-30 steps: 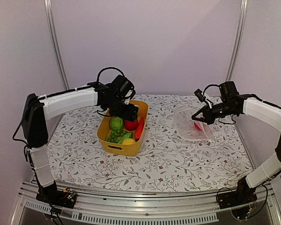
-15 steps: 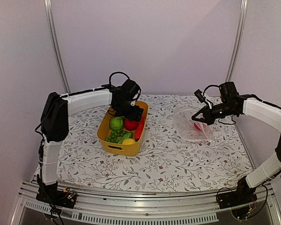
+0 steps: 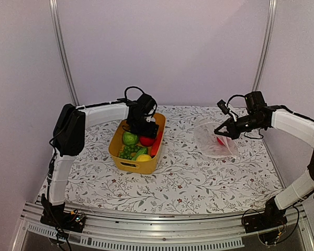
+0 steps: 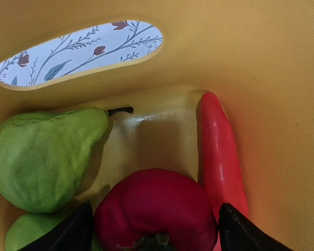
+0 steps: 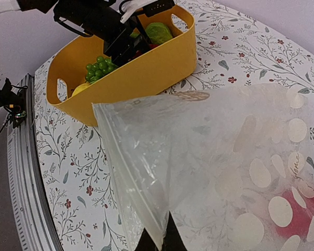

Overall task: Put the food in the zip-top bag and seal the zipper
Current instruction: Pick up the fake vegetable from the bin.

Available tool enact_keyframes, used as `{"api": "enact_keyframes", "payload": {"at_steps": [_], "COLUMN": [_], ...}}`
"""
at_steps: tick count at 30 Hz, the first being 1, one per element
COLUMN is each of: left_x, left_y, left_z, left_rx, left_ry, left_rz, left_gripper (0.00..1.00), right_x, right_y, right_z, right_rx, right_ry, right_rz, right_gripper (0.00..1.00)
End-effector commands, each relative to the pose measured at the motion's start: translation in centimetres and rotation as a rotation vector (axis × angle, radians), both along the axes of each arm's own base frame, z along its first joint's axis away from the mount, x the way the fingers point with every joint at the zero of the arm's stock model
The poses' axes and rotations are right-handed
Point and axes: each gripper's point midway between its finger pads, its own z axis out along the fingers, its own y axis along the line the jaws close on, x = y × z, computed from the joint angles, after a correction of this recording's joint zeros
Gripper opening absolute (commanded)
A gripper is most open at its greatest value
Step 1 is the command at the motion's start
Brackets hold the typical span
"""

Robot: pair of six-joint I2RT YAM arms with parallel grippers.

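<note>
Looking down from the overhead camera, the left gripper (image 3: 147,132) sits lowered inside the yellow basket (image 3: 137,166), among the food. A red round fruit (image 3: 146,140) lies right under its tips. A green pear (image 3: 129,138) is just beside it on one side and a red chili (image 3: 156,144) just beside it on the other. Green grapes (image 3: 126,153) and a yellow fruit (image 3: 143,157) lie a little further from it, at the basket's near end. Well apart from the basket, the right gripper (image 3: 218,130) pinches an edge of the zip-top bag (image 3: 212,144). The bag slopes down from the jaws onto the table (image 3: 188,183), and a red piece (image 3: 220,140) lies inside it just below the gripper.

From the left wrist, the fingertips (image 4: 68,232) stand spread, one on each side of the red round fruit, which fills the gap between them. Whether they touch it cannot be told. The pear lies ahead and left of the left tip. The chili runs forward from the right tip along the basket wall. A handle slot (image 4: 78,52) lies further ahead, with the floral cover showing through it.

From the right wrist, the fingers (image 5: 174,241) are pressed together on the bag's clear edge. The pouch fans out ahead and to the right of them, with the red piece deep inside it on the right. Beyond the bag stands the basket, with the left gripper dipped into it.
</note>
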Motion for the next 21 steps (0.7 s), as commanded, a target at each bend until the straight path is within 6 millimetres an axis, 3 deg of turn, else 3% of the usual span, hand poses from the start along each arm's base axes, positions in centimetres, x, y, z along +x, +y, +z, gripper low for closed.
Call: {"api": "enact_keyframes", "payload": {"at_steps": [1, 7, 15, 21], "left_x": [0.0, -0.1, -0.3, -2.3], "left_y": [-0.2, -0.1, 0.5, -0.1], "left_z": [-0.6, 0.7, 6.5, 11.5], "left_rx": [-0.026, -0.035, -0.063, -0.110], "left_ry": [0.038, 0.020, -0.087, -0.187], "left_rz": [0.002, 0.001, 0.008, -0.023], "left_gripper": [0.79, 0.68, 0.64, 0.62], "right_x": [-0.4, -0.5, -0.4, -0.1], "right_y": [0.1, 0.0, 0.0, 0.0], "right_z": [0.4, 0.3, 0.1, -0.5], "right_rx": [0.018, 0.015, 0.011, 0.003], "right_ry": [-0.014, -0.017, -0.013, 0.002], "right_rz": [0.016, 0.016, 0.015, 0.010], "right_gripper": [0.00, 0.00, 0.00, 0.00]}}
